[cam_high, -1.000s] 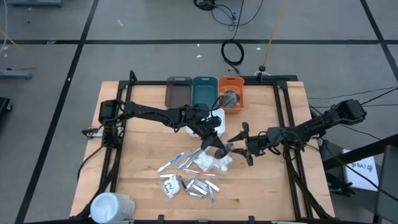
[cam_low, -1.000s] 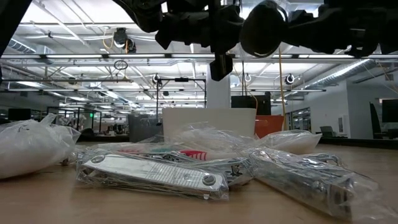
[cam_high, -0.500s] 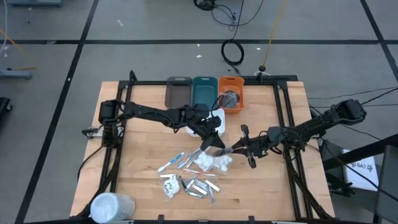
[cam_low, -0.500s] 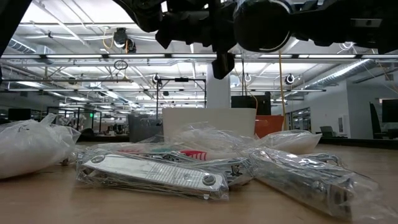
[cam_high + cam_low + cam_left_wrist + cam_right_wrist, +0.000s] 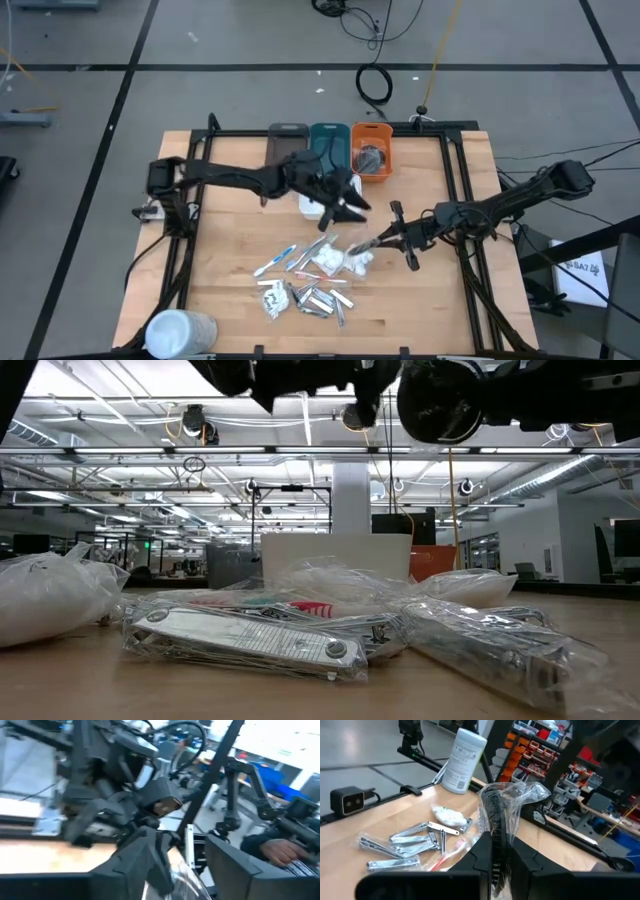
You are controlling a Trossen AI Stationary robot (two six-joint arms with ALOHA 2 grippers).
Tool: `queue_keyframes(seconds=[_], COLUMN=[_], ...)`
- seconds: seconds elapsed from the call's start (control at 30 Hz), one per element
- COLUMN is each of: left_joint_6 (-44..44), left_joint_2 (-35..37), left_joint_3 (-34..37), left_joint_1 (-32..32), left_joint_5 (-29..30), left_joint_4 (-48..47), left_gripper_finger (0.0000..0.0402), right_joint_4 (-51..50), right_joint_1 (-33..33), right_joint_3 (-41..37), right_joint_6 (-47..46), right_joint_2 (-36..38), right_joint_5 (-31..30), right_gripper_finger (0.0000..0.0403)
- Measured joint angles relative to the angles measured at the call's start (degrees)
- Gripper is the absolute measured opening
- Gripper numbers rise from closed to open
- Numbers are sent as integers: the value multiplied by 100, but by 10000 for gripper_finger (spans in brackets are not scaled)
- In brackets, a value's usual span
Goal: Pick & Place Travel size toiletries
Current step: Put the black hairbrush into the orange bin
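Your right hand (image 5: 496,851) pinches a dark comb in clear plastic wrap (image 5: 496,815) above the wooden table (image 5: 220,270). Your left hand (image 5: 345,208) is spread, empty, near the white tray (image 5: 312,207).

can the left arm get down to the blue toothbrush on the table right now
Probably yes. The left tool is open and empty, hovering just behind the pile; the blue toothbrush lies exposed on the pile's left edge, away from the right tool.

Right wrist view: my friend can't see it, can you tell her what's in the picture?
The right gripper is shut on a dark comb in clear wrap, holding it above a wooden table. Farther off lie silver nail clippers, a small white packet and a tall white cylinder.
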State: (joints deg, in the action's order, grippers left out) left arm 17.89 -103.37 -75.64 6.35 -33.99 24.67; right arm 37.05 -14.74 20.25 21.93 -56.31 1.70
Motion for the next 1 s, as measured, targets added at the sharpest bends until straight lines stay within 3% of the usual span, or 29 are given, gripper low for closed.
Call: queue_keyframes(seconds=[0.17,0.43,0.63,1.0], left_joint_6=[-510,-1468,-1824,-1729], left_joint_2=[955,2300,2966,4351], left_joint_3=[0,18,814,3673], left_joint_1=[223,52,-238,-273], left_joint_5=[891,2852,2952,2962], left_joint_4=[-1675,-3951,-3582,-1423], left_gripper_finger=[234,218,198,196], right_joint_4=[-598,-1767,-2253,-2493], right_joint_1=[2,7,7,11], right_joint_3=[0,0,0,-224], right_joint_6=[-336,-686,-974,-1277], right_joint_2=[722,1613,1974,2295], right_joint_5=[-70,-1173,-1240,-1244], right_gripper_finger=[20,20,24,19])
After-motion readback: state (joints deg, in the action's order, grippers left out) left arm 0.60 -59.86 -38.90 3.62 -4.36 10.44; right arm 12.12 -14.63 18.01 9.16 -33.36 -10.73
